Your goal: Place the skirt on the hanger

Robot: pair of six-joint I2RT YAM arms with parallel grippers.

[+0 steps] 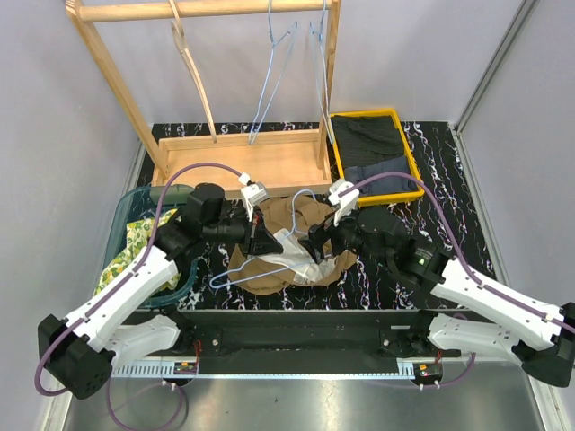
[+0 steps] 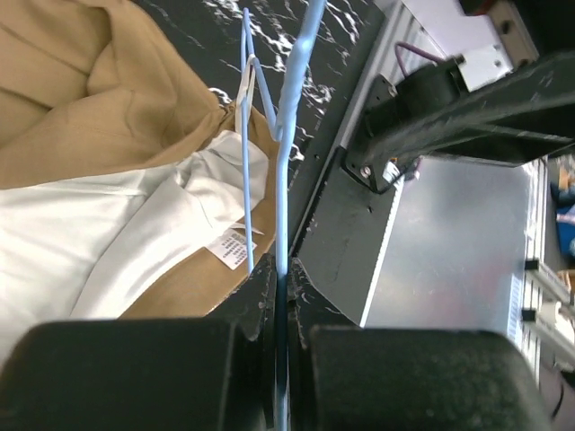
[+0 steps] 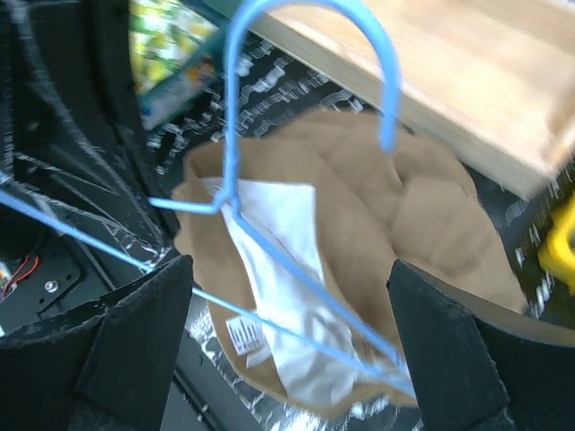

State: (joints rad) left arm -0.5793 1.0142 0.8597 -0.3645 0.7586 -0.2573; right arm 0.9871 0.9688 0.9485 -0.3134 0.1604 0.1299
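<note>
Left pincer [image 2: 281,301] clamped on blue hanger [image 2: 280,180] wire; right pincer [image 3: 289,278] wide, empty, over the tan skirt [image 3: 422,215] — crumpled on the bench [image 1: 368,283] under the hanger. Best to pinch the waistband edge cleanly — then feed the wire inside.

One skirt [image 1: 280,217]. Four hangers: one blue hanger [image 2: 281,215] at the skirt, two pale wire hangers [image 1: 270,45] and one wooden hanger [image 1: 199,81] on one rack [image 1: 207,11]. One yellow tray [image 1: 364,113]. One teal bin [image 1: 126,202]. Two arms [image 1: 135,287].
</note>
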